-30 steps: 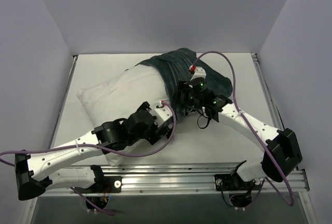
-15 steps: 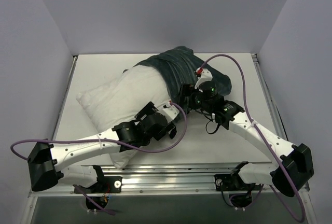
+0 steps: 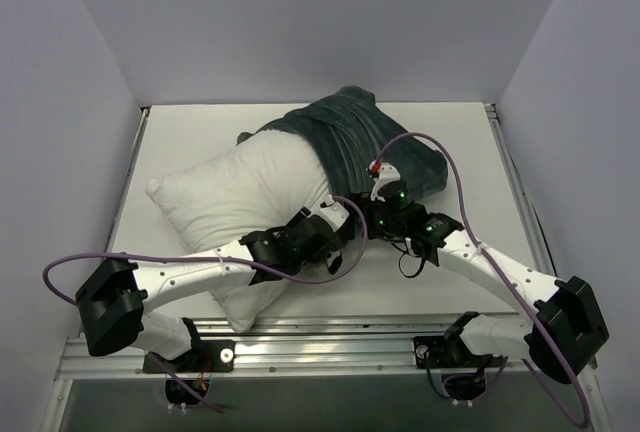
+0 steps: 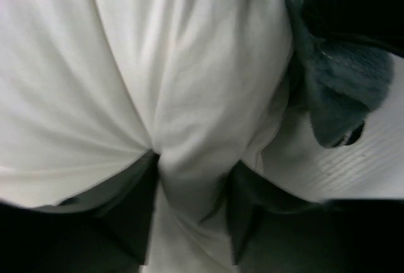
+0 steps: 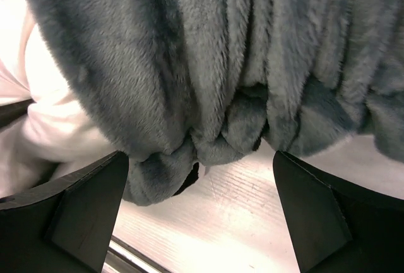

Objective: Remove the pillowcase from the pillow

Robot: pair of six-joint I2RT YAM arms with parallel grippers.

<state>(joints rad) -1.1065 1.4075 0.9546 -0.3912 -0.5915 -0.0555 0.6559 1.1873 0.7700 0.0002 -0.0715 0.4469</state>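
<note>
Pillowcase (image 3: 352, 134): bunched over far-right end of pillow (image 3: 250, 187) on bench; long axis near-left to far-right. Right jaws: spread wide, nearer, pillowcase edge just ahead. Left jaws: pinching pillow cloth.

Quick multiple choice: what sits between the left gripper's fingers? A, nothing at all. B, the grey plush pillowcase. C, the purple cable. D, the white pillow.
D: in the left wrist view, white fabric of the pillow is bunched and creased between the two dark fingers of the left gripper, while the pillowcase lies off to one side.
</note>
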